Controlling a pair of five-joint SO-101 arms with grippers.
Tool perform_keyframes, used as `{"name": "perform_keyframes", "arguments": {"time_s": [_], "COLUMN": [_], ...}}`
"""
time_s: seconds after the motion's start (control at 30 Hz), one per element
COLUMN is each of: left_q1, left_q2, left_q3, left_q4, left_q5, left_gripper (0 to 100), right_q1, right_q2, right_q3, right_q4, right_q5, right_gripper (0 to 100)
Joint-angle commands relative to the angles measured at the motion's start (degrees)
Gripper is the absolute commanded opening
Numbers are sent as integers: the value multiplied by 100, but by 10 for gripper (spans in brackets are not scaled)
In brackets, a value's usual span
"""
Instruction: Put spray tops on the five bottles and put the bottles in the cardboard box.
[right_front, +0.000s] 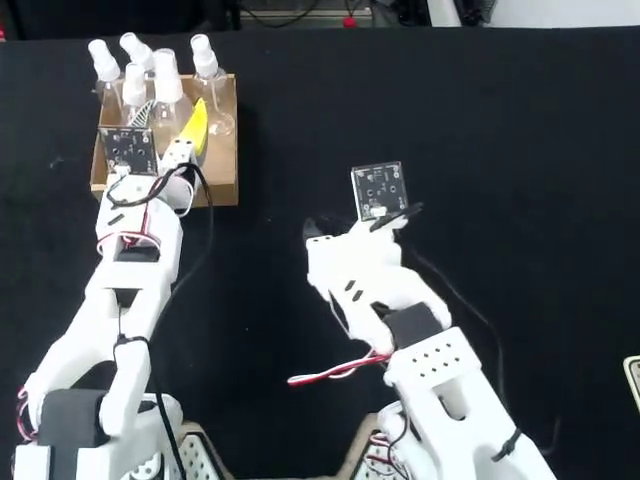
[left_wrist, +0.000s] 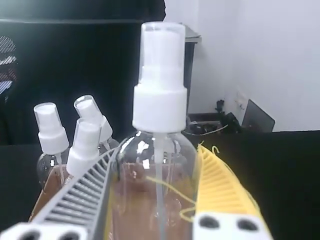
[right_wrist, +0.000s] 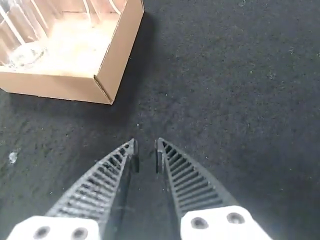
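Apparently the task was near its end. At the upper left of the high view the cardboard box (right_front: 222, 172) stood on the black table (right_front: 500, 150), and the five bottles (right_front: 135, 85) there all carried white spray tops (right_front: 203, 50). The left tool (left_wrist: 157, 152) was clenched on one bottle (left_wrist: 157, 185), its fingers (left_wrist: 220, 185) pressing the clear body, probably to set it upright among the others. Whether its base touched the box floor I could not tell. Toward the centre, the right tool (right_wrist: 145, 150) hung over bare table, grasping nothing, its jaws almost together. It was well apart from the box, I think to leave room.
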Motion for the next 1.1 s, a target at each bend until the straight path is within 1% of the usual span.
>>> {"name": "perform_keyframes", "arguments": {"time_s": [0.0,0.17,0.2,0.27,0.4,0.77,1.07], "left_q1": [-13,-40,-40,-48,-66,-215,-224], "left_q2": [-9,695,923,1345,1899,2593,3534], "left_q3": [-356,-127,-154,-312,-743,-1244,-2062], "left_q4": [-501,-2400,-2681,-2945,-2936,-2936,-2963], "left_q5": [35,-18,-18,-18,-18,26,35], "left_gripper": [51,51,51,51,51,51,48], "right_q1": [-70,-70,-70,-70,-70,-70,-62], "right_q2": [40,40,40,40,40,40,40], "right_q3": [-48,-48,-48,-48,-48,-48,-40], "right_q4": [-158,-158,-158,-158,-158,-158,-158], "right_q5": [-26,-18,-18,-18,-18,-18,-18], "right_gripper": [60,60,60,60,60,60,60]}}
